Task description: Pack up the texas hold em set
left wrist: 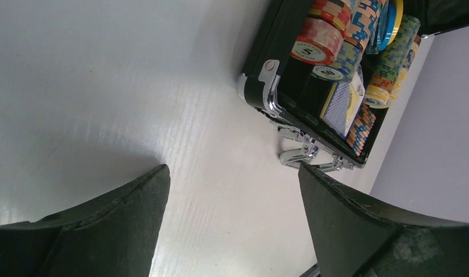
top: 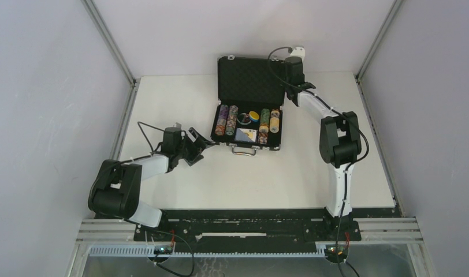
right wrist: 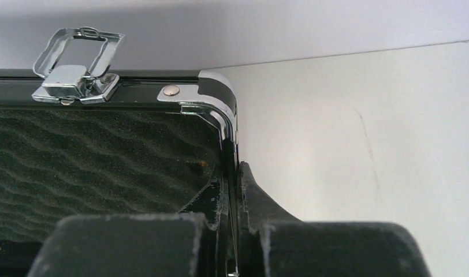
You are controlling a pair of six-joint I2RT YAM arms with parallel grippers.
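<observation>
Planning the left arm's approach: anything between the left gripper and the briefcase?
Nothing. Only bare white table lies between the open left gripper and the briefcase. The left wrist and top views both show it.

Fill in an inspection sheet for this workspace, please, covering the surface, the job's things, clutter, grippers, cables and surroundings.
Surface: white table, with a faint reddish streak in the right wrist view.
Job's things: black briefcase open, lid upright; chip rolls, card deck and tokens lie in its tray.
Clutter: nothing seen.
Grippers: left gripper open, holding nothing, near the briefcase's front left corner; right gripper shut on the lid's right edge.
Cables: black cable loops over the right wrist; thin cable arcs off the left arm.
Surroundings: grey walls, metal frame.
</observation>
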